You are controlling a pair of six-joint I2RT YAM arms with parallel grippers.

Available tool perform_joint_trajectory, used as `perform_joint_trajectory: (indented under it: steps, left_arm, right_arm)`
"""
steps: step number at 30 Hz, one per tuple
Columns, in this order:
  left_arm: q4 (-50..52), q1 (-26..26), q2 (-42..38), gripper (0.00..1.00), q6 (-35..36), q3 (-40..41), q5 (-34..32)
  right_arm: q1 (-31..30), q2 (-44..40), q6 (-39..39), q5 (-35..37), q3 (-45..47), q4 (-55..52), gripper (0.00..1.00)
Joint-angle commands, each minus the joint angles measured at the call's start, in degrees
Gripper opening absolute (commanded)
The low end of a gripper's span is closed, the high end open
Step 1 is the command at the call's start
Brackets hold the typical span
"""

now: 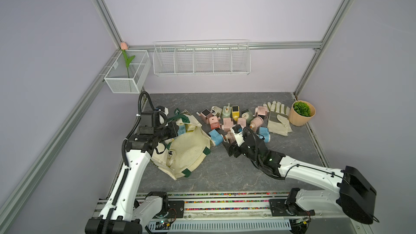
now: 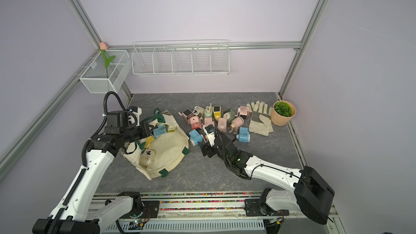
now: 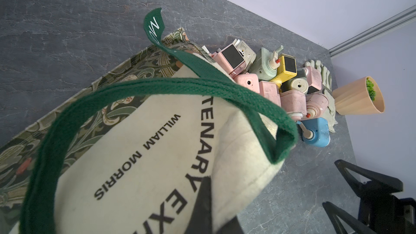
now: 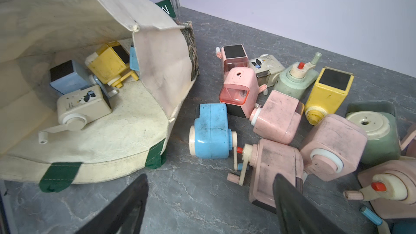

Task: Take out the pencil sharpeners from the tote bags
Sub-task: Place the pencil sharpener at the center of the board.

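Observation:
The cream tote bag lies on its side with its mouth towards the pile. My left gripper is shut on the cloth of its upper rim and holds the mouth up beside a green handle. Inside lie a yellow pencil sharpener, a blue one and a cream one. Several more sharpeners in pink, yellow, green and blue lie heaped on the table right of the bag. My right gripper is open and empty, well above the table at the front of the sharpener pile.
A pair of pale work gloves and a tan plant pot sit at the back right, close to the pile. A wire rack and a mesh basket with a tulip hang on the walls.

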State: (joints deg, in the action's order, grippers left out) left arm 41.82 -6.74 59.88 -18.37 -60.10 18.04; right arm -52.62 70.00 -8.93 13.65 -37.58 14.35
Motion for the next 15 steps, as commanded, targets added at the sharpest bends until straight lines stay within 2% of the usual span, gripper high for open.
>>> perform_joint_trajectory:
  steps: [1,15]
  left_arm:
    - [-1.8,0.4,-1.6,0.00,-0.6,0.2,2.0]
    - [-2.4,0.5,-2.3,0.00,-0.2,0.3,3.2]
  right_arm:
    - [-0.3,-2.5,0.8,-3.8,1.7,2.3,0.87]
    - [-2.8,-2.8,1.6,-11.1,0.8,3.7,0.86]
